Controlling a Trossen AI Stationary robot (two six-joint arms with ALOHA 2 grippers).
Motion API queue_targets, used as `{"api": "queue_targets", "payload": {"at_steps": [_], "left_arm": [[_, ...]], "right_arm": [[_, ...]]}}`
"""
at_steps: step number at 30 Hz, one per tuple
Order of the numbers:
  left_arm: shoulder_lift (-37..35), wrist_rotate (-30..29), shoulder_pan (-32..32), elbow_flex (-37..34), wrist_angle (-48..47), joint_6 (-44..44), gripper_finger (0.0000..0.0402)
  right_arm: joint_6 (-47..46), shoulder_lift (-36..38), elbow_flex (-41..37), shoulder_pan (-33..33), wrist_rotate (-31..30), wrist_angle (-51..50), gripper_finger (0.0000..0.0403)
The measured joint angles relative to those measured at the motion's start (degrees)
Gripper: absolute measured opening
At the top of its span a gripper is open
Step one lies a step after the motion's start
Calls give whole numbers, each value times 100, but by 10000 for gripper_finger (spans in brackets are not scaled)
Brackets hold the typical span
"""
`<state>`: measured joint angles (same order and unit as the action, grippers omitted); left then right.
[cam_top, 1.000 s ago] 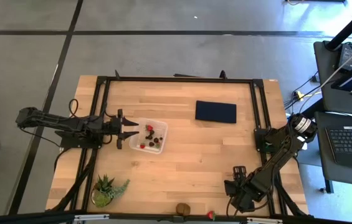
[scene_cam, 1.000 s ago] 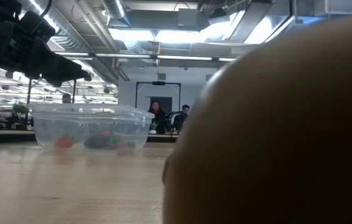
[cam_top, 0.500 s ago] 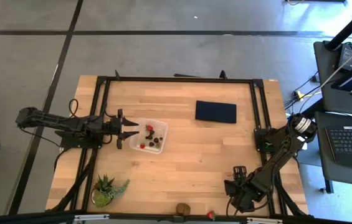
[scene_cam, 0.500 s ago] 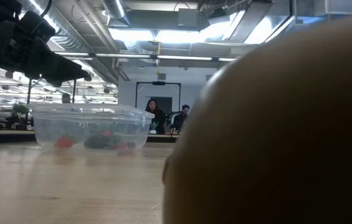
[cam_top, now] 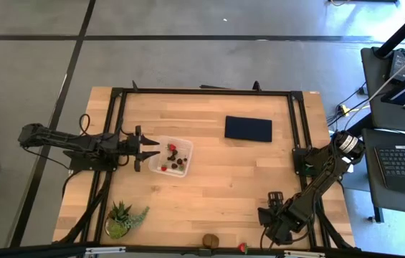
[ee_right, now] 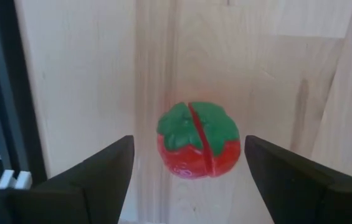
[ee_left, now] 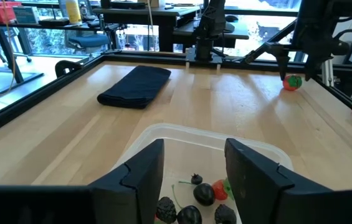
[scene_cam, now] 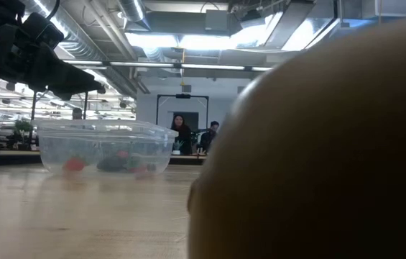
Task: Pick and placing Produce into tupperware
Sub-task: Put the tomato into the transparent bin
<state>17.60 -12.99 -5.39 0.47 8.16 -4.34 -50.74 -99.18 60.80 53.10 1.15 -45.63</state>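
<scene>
Left gripper (cam_top: pixel 152 151) jaws released over tupperware (cam_top: pixel 186 155) holding berries (ee_left: pixel 203 193); right gripper (ee_right: pixel 188 171) jaws released either side of strawberry (ee_right: pixel 198 140) on counter (cam_top: pixel 231 179).

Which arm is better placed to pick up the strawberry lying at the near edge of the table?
The right. Its tool is open with the strawberry between its fingers, while the left tool hovers over the tupperware across the table.

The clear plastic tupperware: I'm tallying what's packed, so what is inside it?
The clear plastic tupperware holds red strawberries and small dark berries. The left gripper hides part of its floor, so the count is uncertain.
</scene>
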Motion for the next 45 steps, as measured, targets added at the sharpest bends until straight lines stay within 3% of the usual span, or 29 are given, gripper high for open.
{"api": "queue_targets", "payload": {"at_steps": [12,25,39,45], "left_arm": [[-1,0,0,0,1,2,170],[0,0,0,0,0,2,165],[0,0,0,0,2,2,162],[0,0,0,-1,0,2,165]], "right_arm": [[13,-21,0,0,0,42,306],[26,-541,13,2,12,-4,301],[23,-551,15,4,17,68,202],[-92,-551,28,4,13,51,186]]}}
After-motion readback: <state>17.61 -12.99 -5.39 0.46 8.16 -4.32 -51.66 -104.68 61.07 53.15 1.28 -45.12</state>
